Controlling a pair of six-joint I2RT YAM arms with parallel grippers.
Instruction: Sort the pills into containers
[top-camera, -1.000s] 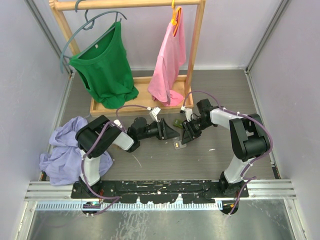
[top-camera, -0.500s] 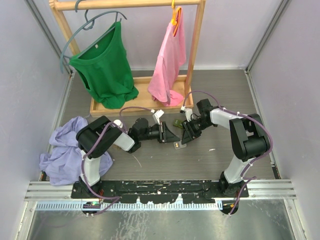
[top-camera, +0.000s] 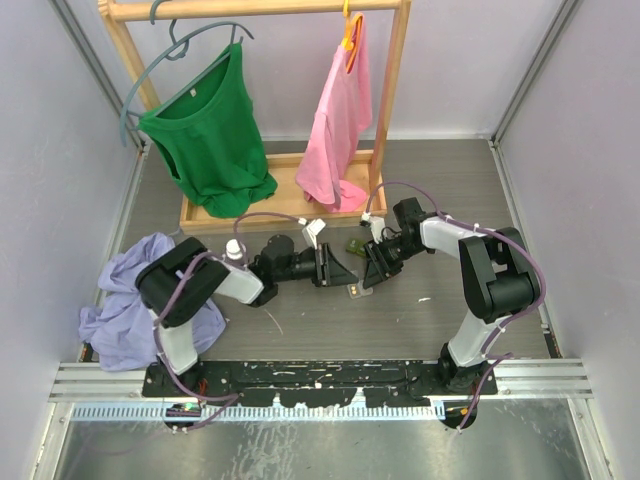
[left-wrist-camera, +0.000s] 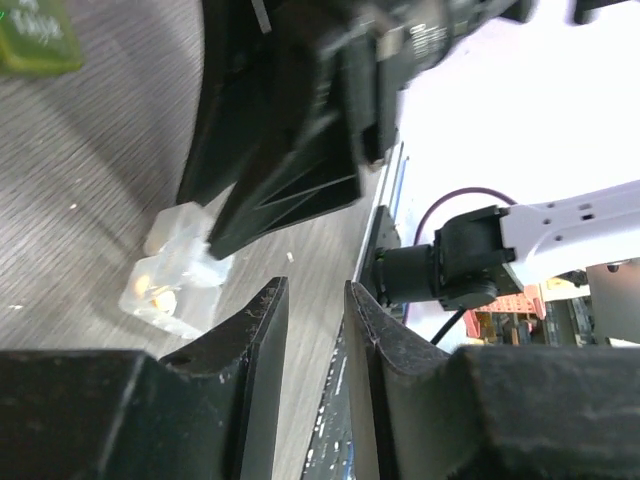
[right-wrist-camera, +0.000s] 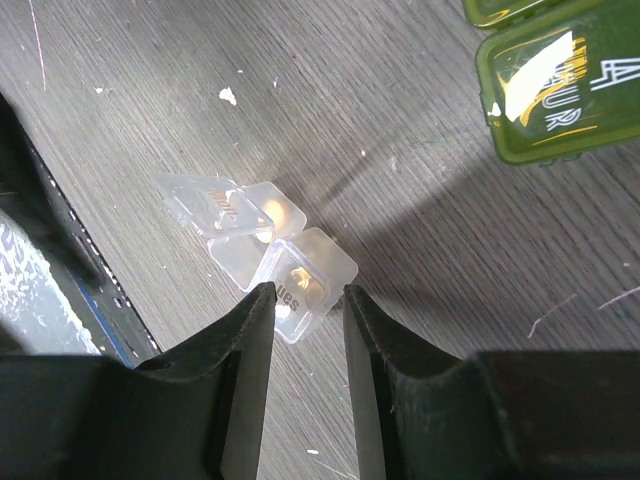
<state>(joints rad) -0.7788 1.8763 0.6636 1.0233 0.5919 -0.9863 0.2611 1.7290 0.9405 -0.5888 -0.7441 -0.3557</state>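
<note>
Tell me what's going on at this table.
The right gripper is closed down on one compartment of the clear pill box, seemingly steadying it. The left gripper hovers close beside that box, jaws slightly apart with nothing between them. The green pill box lies apart from both, untouched.

The clear box (right-wrist-camera: 262, 240) is colourless, the green box (right-wrist-camera: 560, 85) olive, the table (right-wrist-camera: 420, 230) grey.

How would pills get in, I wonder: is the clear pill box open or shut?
Open, at least partly: one lid flap of the clear pill box lies folded outward.
</note>
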